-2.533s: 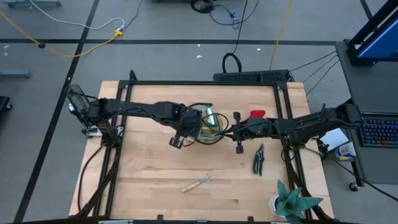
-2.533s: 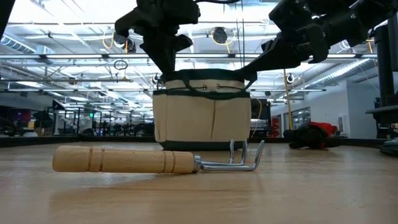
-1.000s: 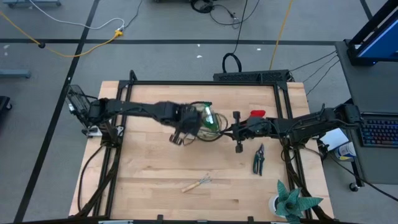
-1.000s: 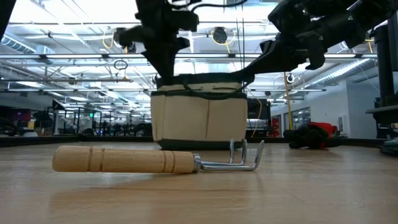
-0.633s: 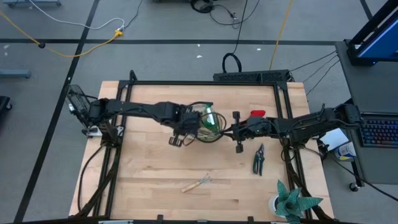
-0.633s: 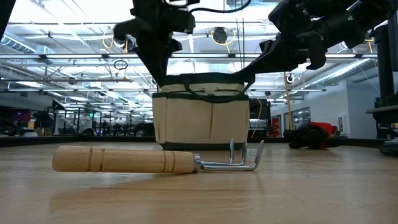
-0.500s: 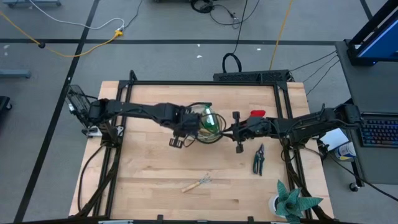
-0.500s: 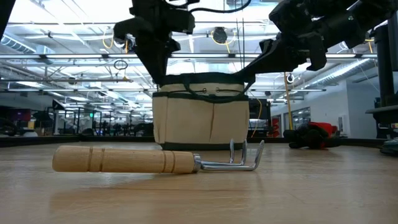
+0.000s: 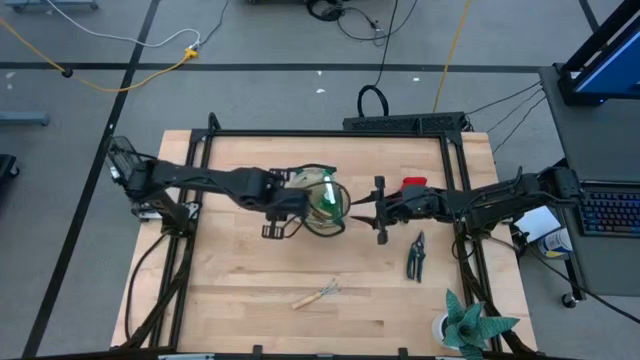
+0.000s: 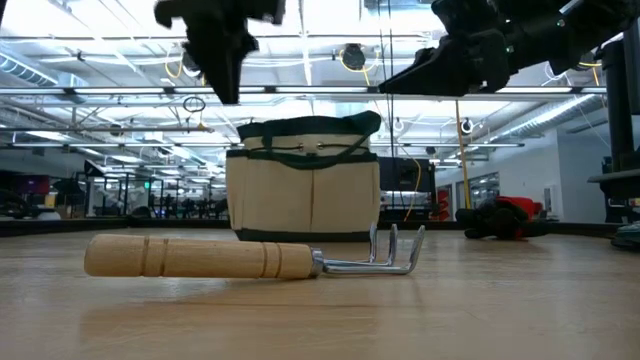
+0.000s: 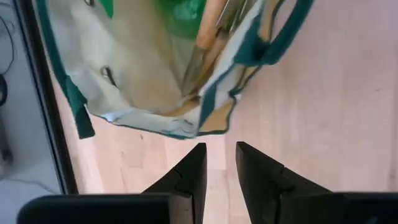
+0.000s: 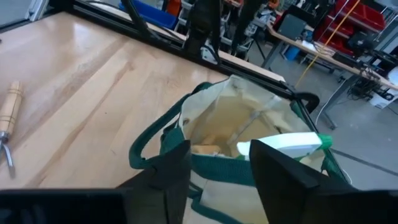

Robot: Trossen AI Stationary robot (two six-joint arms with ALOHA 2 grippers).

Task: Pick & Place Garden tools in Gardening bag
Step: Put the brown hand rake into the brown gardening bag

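The tan gardening bag (image 9: 326,206) with green trim stands on its base (image 10: 303,235) mid-table, with a green spray bottle (image 12: 286,144) and wooden-handled tools (image 11: 208,28) inside. My left gripper (image 11: 221,155) hangs open above and just left of the bag (image 10: 228,92). My right gripper (image 12: 217,165) is open over the bag's right rim, above it (image 10: 388,84). A hand rake (image 10: 250,258) lies near the table's front edge. Pruning shears (image 9: 415,255) and a red glove (image 9: 413,184) lie to the right.
A spiky green plant in a white pot (image 9: 465,322) stands at the near right corner. A black frame (image 9: 330,133) borders the table's far and side edges. Bare wood lies to the left of the rake and ahead of the bag.
Both grippers have opened and let go of the bag. My left gripper has risen and drawn back toward the table's left edge. The bag has shifted a little to the left and its rim has sagged; it stands free on the table.
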